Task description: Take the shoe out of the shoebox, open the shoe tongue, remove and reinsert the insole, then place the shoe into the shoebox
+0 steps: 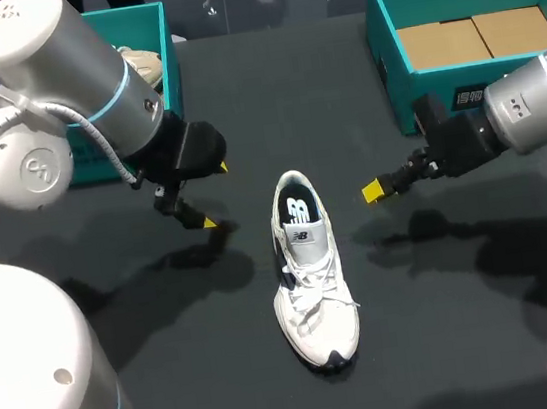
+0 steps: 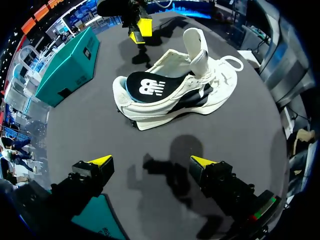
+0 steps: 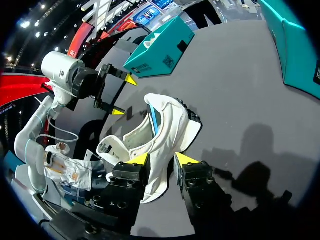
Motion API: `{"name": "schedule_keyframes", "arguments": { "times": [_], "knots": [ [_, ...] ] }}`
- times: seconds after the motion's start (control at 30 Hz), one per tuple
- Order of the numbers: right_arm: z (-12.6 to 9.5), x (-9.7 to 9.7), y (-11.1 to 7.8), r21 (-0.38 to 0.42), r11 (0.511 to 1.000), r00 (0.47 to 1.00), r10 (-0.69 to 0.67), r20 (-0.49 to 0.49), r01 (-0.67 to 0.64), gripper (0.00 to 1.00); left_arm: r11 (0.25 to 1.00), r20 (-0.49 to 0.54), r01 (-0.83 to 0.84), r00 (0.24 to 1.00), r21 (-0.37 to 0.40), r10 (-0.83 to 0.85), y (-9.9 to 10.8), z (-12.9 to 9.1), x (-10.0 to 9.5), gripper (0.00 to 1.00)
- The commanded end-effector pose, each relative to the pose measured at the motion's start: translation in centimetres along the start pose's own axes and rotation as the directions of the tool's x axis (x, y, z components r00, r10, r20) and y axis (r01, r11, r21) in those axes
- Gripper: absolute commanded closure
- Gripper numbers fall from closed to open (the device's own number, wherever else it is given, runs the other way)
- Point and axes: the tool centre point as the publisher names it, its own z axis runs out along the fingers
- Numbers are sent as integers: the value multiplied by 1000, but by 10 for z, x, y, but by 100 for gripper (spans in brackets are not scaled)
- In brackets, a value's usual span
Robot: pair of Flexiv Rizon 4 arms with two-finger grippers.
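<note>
Sitting on the table [image 1: 195,376] between the arms, shoe [image 1: 309,270] has tongue [image 2: 196,47] up and insole [image 2: 145,86] flat inside; left fingers [image 2: 100,161] spread and right fingers [image 3: 137,159] partly open, holding nothing, so I'd pinch the insole's heel edge with left, brace the side with right.

Little of the print is legible. In the middle of the head view, the shoe [image 1: 309,280] carries a bold white logo [image 1: 297,208] on its black insole [image 1: 292,192]. A small dark mark [image 1: 301,234] sits on the grey tongue [image 1: 303,247]. The left wrist view shows the same insole logo large and clear. At the upper right of the head view, the right shoebox [image 1: 392,68] bears a white-framed label [image 1: 468,96] on its front wall, with characters too small to make out. In the right wrist view, the left shoebox [image 3: 160,37] has a white shoe inside near its upper edge. A dark code sticker [image 3: 168,61] on its side wall is unreadable.
</note>
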Motion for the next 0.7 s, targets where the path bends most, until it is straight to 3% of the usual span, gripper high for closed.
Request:
{"name": "schedule_keyframes", "arguments": {
  "times": [0.03, 0.53, 0.63, 0.7],
  "knots": [
    [-19, 7, -1, 27, 1000, 998, 8, 69, -10, 71, 999, -21, -27, 999, 28, 28, 10, -14, 1, 0],
    [-50, 31, 7, 69, 996, 974, 43, 220, -59, 75, 974, -41, -216, 975, 64, 219, 57, -64, -9, 0],
    [-53, 36, 9, 75, 994, 965, 56, 256, -78, 82, 967, -39, -249, 967, 62, 252, 66, -73, -11, 0],
    [-54, 39, 11, 78, 993, 958, 66, 279, -91, 96, 966, -40, -252, 966, 60, 254, 72, -78, -14, 0]
  ]
}}
